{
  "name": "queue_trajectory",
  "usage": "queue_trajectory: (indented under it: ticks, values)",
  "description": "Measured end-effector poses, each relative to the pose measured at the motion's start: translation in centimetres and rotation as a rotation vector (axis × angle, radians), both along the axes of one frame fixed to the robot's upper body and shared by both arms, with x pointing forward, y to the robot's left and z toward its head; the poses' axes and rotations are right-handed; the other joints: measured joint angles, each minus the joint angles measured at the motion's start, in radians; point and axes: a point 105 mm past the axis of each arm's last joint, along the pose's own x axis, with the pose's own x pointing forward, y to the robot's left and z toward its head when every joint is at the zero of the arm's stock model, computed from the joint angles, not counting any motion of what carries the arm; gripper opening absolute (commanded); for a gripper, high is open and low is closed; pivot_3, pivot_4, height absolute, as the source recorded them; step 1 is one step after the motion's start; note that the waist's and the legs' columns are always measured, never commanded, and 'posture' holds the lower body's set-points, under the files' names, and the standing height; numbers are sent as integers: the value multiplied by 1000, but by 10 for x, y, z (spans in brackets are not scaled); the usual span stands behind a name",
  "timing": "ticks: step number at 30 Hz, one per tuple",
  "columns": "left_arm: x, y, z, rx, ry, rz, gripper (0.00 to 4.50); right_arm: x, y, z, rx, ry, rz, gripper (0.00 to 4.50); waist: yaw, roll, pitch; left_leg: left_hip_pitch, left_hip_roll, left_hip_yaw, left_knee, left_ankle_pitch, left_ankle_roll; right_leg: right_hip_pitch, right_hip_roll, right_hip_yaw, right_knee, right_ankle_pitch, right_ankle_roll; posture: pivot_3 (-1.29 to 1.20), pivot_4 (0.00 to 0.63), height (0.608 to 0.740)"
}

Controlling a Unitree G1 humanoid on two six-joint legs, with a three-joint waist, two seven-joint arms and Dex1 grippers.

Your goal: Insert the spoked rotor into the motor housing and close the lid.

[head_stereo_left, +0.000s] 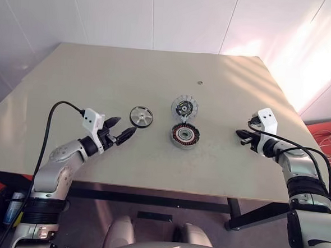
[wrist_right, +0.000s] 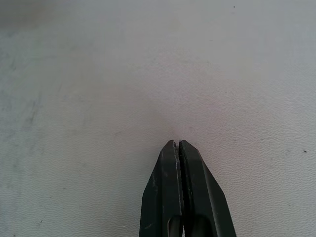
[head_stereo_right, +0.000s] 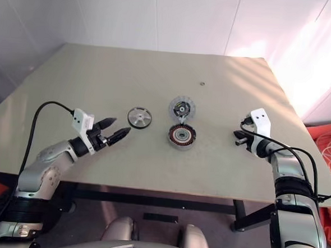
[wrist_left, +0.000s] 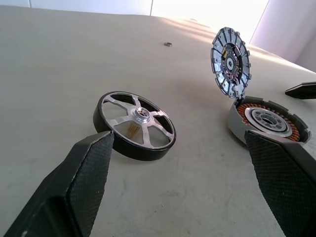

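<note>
Open left claw point(head_stereo_left: 122, 130) just short of spoked rotor point(head_stereo_left: 141, 116); right claw point(head_stereo_left: 239, 135) closed, empty.

head pair overhead, wrist views low, close

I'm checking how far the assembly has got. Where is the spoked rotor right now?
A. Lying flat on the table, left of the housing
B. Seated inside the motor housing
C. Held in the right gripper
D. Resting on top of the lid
A: the spoked rotor lies flat on the table, apart from the motor housing, whose lid stands tilted open.
</note>
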Motion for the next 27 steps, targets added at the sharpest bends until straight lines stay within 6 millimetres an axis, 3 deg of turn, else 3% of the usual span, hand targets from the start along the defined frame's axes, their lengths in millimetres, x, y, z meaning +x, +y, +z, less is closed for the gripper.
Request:
queue_trajectory:
  ticks: [27]
  values:
    - [0, -1, 3, 2, -5, -1, 4500, 0, 0, 0, -13, -6, 5, 20, 0, 0, 0, 0, 0, 0, 0, 0, 0, 0, 0, 0, 0, 0, 0, 0, 0, 740]
